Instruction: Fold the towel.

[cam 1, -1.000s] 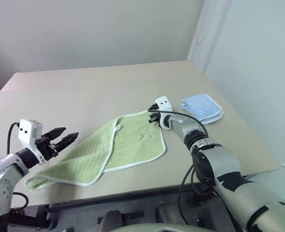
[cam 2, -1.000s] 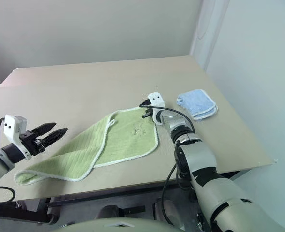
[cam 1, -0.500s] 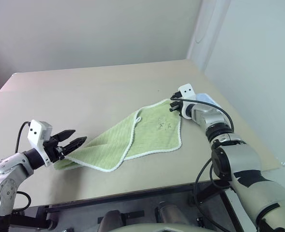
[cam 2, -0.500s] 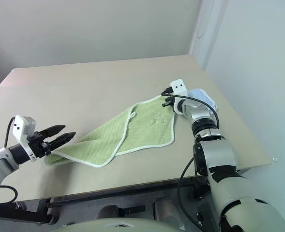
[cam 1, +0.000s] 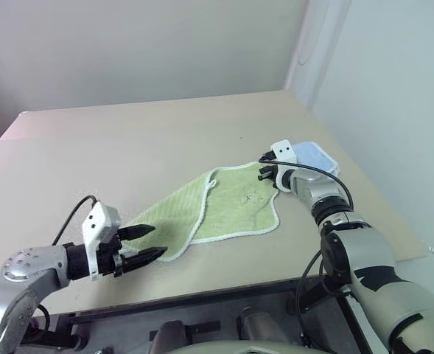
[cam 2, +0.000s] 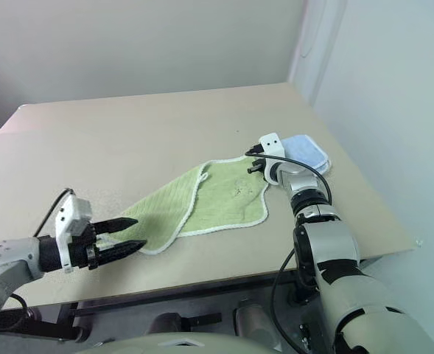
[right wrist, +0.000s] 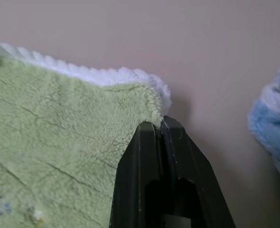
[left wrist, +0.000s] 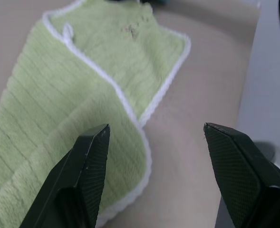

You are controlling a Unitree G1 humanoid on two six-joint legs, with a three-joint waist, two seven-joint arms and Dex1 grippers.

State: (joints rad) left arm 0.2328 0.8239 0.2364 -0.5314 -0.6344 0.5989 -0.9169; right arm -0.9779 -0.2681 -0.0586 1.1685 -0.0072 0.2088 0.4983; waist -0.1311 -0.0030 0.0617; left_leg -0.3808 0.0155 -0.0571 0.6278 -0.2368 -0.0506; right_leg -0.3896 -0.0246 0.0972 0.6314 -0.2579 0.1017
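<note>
The light green towel (cam 1: 231, 200) lies on the table (cam 1: 128, 140), partly folded over itself, with its white loop (left wrist: 67, 32) and grey motif (left wrist: 130, 31) facing up. My right gripper (cam 1: 264, 168) is shut on the towel's far right corner, and its fingertips (right wrist: 151, 130) pinch the white-trimmed edge. My left gripper (cam 1: 158, 240) hovers open at the towel's near left end, close to the table's front edge. In the left wrist view the towel's near corner (left wrist: 130, 190) lies between the two spread fingers (left wrist: 90, 156), and nothing is held.
A smaller folded light blue towel (cam 1: 317, 155) lies just right of my right gripper, near the table's right edge. A wall stands behind the table. The table's front edge runs close under my left gripper.
My right gripper has dragged the towel to the right, towards the blue towel. My left gripper has swung right and nearer the table's front edge, following the towel's near end.
</note>
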